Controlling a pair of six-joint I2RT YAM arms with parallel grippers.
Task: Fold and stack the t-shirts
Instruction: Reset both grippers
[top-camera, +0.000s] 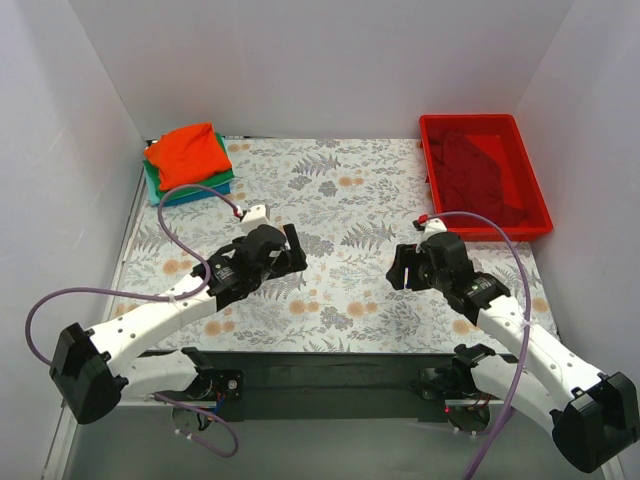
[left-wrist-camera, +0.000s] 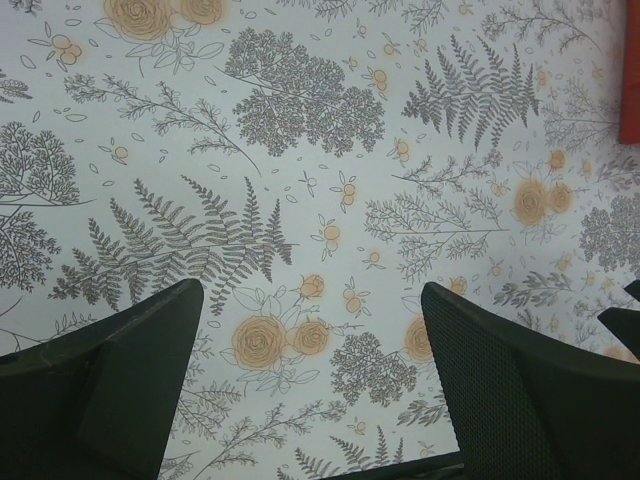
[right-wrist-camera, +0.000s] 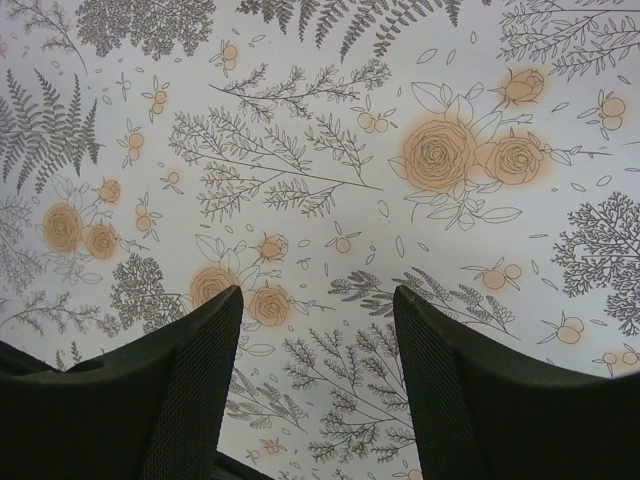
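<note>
Both my end effectors hang over the bare middle of the patterned surface (top-camera: 340, 200) with nothing in them. My left end effector (top-camera: 292, 250) has its jaws spread wide. My right end effector (top-camera: 405, 268) is open too, a little less so. Each wrist view shows only the flower print between the fingers.

The orange shirt (top-camera: 188, 148) lies folded on top of the green shirt (top-camera: 222, 180) and the blue shirt (top-camera: 185, 197) in the far left corner, so I judge that stack done as far as it goes. The dark red shirt (top-camera: 480, 165) lies crumpled in the bin (top-camera: 470, 120) at the far right.

I take this as the gap between shirts. The next move is mine on the right: reach into the bin, pinch the dark red cloth and draw it out over the rim onto the open surface, where both arms can spread it flat for folding.
</note>
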